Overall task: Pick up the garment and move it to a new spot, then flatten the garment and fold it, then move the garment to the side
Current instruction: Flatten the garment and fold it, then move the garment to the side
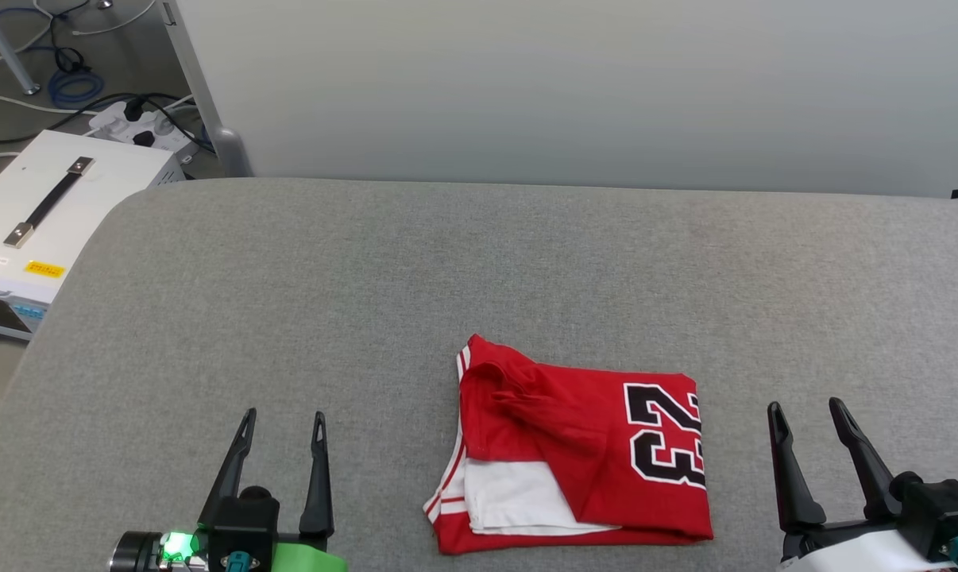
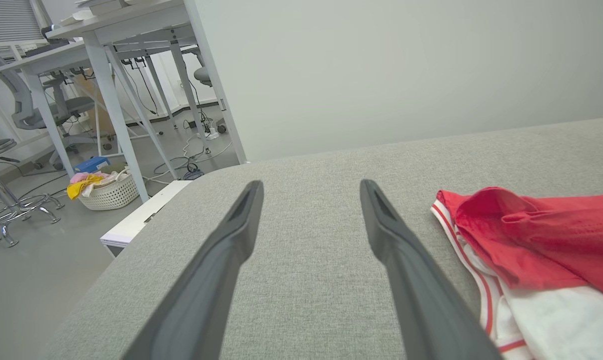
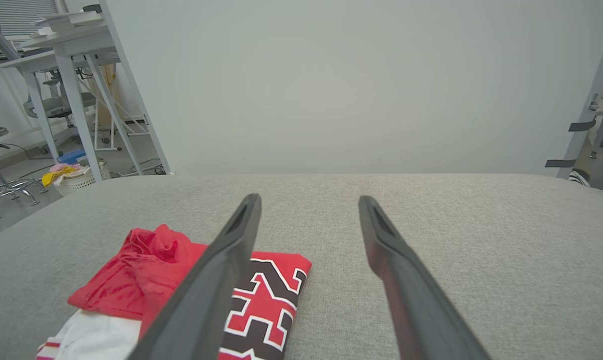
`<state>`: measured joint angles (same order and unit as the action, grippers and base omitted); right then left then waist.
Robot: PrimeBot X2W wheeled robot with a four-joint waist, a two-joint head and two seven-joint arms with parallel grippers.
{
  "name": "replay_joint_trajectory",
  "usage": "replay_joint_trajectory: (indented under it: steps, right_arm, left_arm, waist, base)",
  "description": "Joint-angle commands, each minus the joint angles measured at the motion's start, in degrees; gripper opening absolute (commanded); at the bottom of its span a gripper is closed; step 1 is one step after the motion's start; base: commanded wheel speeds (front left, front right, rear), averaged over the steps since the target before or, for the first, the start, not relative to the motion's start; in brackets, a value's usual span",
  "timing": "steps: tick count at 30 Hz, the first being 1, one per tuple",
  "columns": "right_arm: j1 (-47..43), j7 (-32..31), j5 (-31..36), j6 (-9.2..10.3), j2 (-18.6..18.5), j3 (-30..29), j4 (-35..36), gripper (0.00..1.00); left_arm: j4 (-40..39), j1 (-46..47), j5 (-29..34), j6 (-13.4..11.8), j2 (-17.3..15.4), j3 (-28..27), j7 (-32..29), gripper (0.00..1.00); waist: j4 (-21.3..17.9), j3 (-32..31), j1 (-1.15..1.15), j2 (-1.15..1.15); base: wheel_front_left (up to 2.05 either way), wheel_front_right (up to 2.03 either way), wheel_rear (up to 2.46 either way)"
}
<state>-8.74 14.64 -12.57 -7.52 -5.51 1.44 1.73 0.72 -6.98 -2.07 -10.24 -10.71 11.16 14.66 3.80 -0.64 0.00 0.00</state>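
Left claw (image 1: 284,415) and right claw (image 1: 805,405) stand wide open, empty, flanking the folded shirt (image 1: 574,445); seemingly only the move aside is left.

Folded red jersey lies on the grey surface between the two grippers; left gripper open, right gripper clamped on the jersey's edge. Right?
No. The right gripper is open too, holding nothing; the head view shows it apart from the jersey, grey surface between them. The rest stands: the left gripper is open.
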Motion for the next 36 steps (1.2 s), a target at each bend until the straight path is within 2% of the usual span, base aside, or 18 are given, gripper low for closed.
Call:
replay_joint_trajectory:
  steps: [1,8,14,16,17,20,28,32,36]
  right_arm:
    - [-0.65,0.35,0.36,0.03,-0.20,0.22,0.20,1.00]
    - [-0.12,0.35,1.26,0.03,-0.60,0.53,-0.27,1.00]
    - [5.33,0.00,1.31,0.03,-5.35,-0.62,-0.14,1.00]
    - [9.75,-3.59,-0.93,0.03,-9.18,-0.74,0.18,1.00]
    - [13.66,-8.72,-4.49,0.03,-13.49,-0.18,0.19,1.00]
    - [17.25,-14.90,-9.69,0.03,-17.63,0.90,0.83,1.00]
    - [22.27,-35.48,-27.27,0.03,-26.37,5.94,0.79,1.00]
    - [22.29,-47.55,-38.03,0.03,-29.31,8.80,-0.71,1.00]
    - [21.48,-54.28,-43.51,0.03,-31.41,10.47,-1.76,1.00]
  left_arm:
    - [0.15,-0.68,-0.16,0.44,0.11,-0.11,0.34,1.00]
    - [0.38,-0.21,0.09,0.86,0.38,-0.22,0.34,1.00]
    - [0.28,0.46,0.27,1.07,0.52,-0.36,0.34,1.00]
    - [0.31,1.26,0.43,1.35,0.62,-0.22,0.34,1.00]
    - [0.39,2.22,0.59,1.59,0.87,0.06,0.34,1.00]
    - [0.45,3.16,0.80,1.75,1.27,0.47,0.34,1.00]
    - [0.30,4.92,1.06,1.79,2.03,0.88,0.34,1.00]
    - [0.49,6.10,1.27,2.00,2.26,1.25,0.34,1.00]
    - [0.35,7.32,1.42,2.15,2.47,1.60,0.34,1.00]
  waist:
    - [0.08,0.09,0.00,0.00]
    - [0.57,0.65,0.00,0.00]
    - [0.79,1.77,0.00,0.00]
    - [1.24,2.65,0.00,0.00]
    - [2.01,3.60,0.00,0.00]
    - [2.86,4.63,0.00,0.00]
    - [4.01,7.46,0.00,0.00]
    - [4.45,8.83,0.00,0.00]
    - [5.15,10.16,0.00,0.00]
  base:
    - [0.00,0.00,0.00]
    - [0.00,0.00,0.00]
    - [0.00,0.00,0.00]
    - [0.00,0.00,0.00]
    - [0.00,0.00,0.00]
    - [0.00,0.00,0.00]
    - [0.00,0.00,0.00]
    - [0.00,0.00,0.00]
    - [0.00,0.00,0.00]
